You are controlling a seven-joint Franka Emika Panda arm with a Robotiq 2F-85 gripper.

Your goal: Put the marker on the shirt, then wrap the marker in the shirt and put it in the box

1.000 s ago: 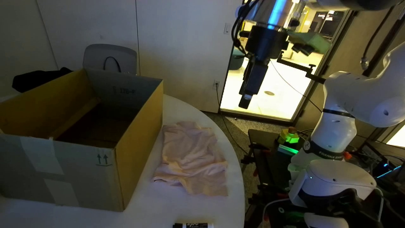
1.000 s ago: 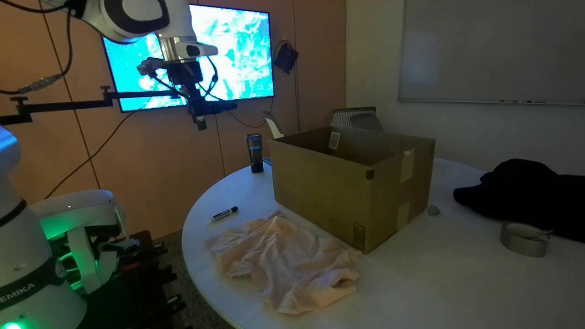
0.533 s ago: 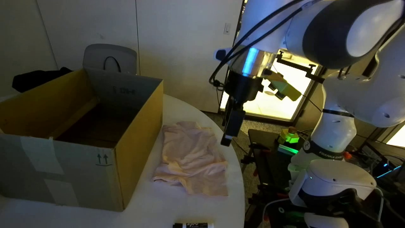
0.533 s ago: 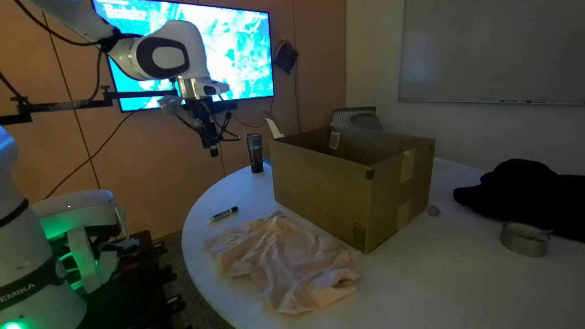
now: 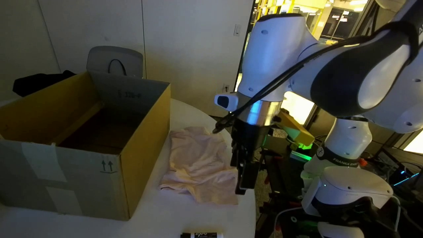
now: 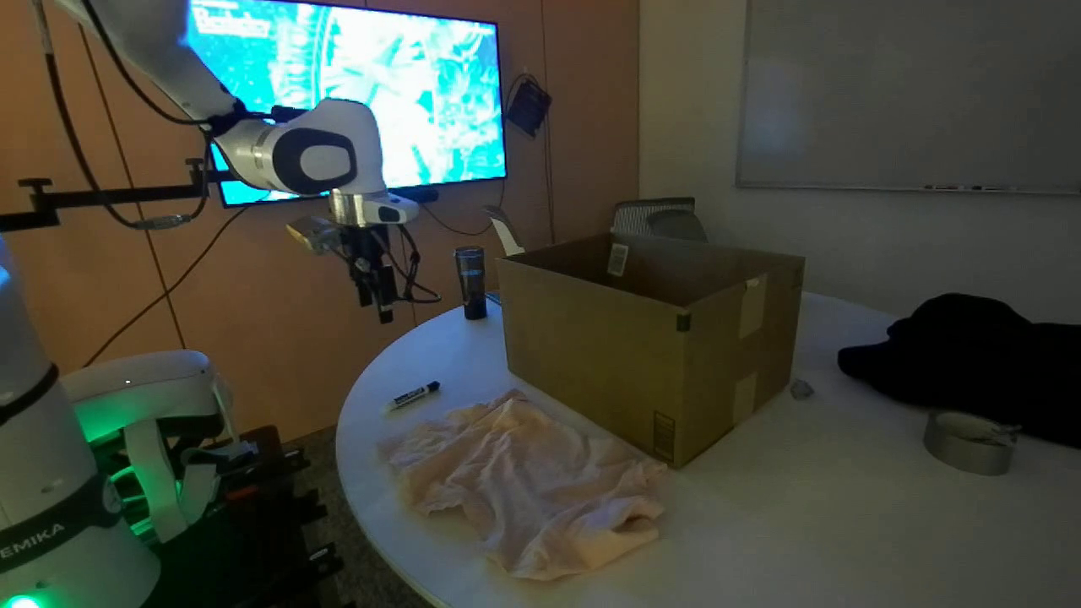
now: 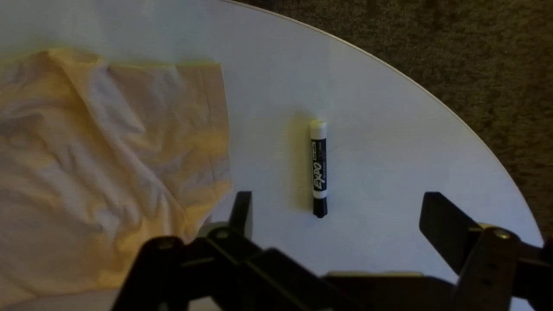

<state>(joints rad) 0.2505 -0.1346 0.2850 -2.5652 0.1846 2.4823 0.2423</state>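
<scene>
A black and white EXPO marker (image 7: 319,168) lies on the white table in the wrist view. It also shows in both exterior views (image 5: 202,235) (image 6: 414,395). A crumpled pale pink shirt (image 6: 532,490) lies spread between the marker and the box; it shows in an exterior view (image 5: 201,162) and at the left of the wrist view (image 7: 108,172). The open cardboard box (image 5: 82,185) stands beside the shirt, also in an exterior view (image 6: 591,346). My gripper (image 7: 338,203) is open and empty, above the table. The marker's cap end appears between the fingers, nearer the left one.
The round table (image 6: 802,540) has its curved edge close beyond the marker. A dark tumbler (image 6: 471,283) stands behind the box. A tape roll (image 6: 967,443) and a black cloth (image 6: 971,363) lie on the far side. A chair (image 5: 115,61) stands behind the box.
My gripper has come down a long way toward the table near the marker. Its fingers are still wide open. Marker, shirt and box have not moved.
</scene>
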